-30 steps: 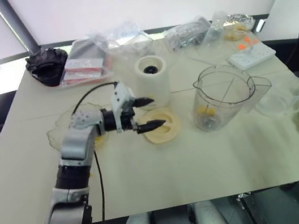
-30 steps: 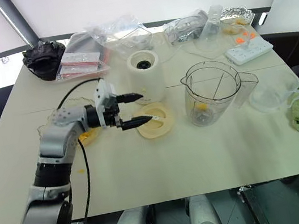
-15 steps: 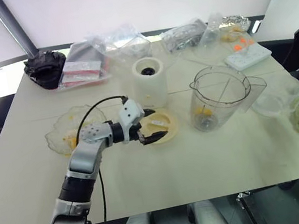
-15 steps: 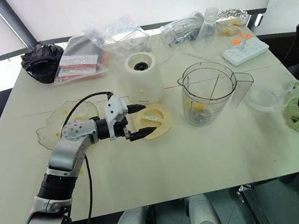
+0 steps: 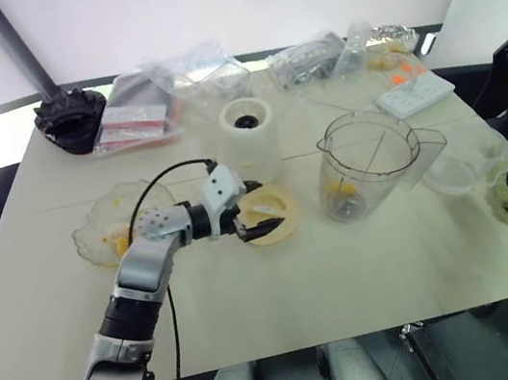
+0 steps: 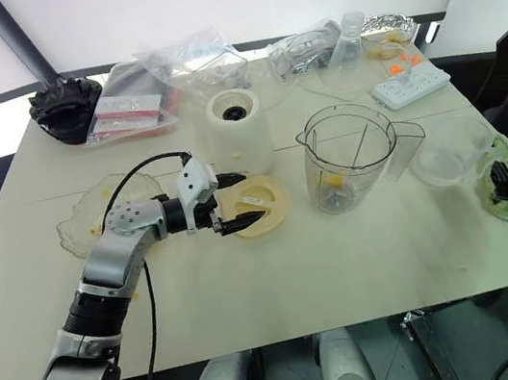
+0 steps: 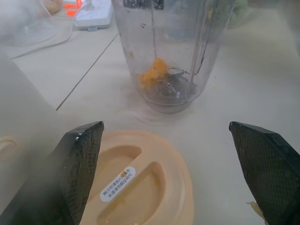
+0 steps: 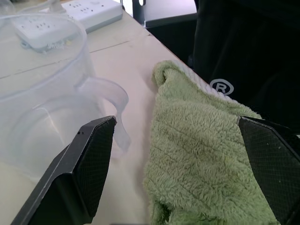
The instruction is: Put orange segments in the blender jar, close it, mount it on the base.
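- We see the cream table (image 5: 365, 269) spread wide under everything, with bags and clutter along its far edge.
- Our left arm reaches across the middle of the table; the left gripper (image 5: 259, 210) is held well above the flat round lid (image 6: 259, 207), its jaws spread wide with one black finger on each side of the lid and nothing held between them.
- The blender jar (image 5: 367, 166) stands upright on the table to the right of the lid, uncovered and apart from the motor block. Its handle points to the right.
- The base (image 5: 249, 137) stands upright just behind the lid, its dark socket facing up and bare.
- A crinkled glass bowl (image 5: 97, 241) lies on the left side of the table, near our left forearm, with a few yellow bits in it.
- A green towel (image 8: 206, 154) lies at the table's right edge beside a clear plastic container (image 8: 51, 103). Our right gripper (image 8: 178, 178) hangs over the towel with its jaws wide apart and empty.
- A white power strip (image 5: 415, 93) lies at the far right.
- The orange segments (image 7: 153, 74) rest at the bottom of the jar against the dark blade.
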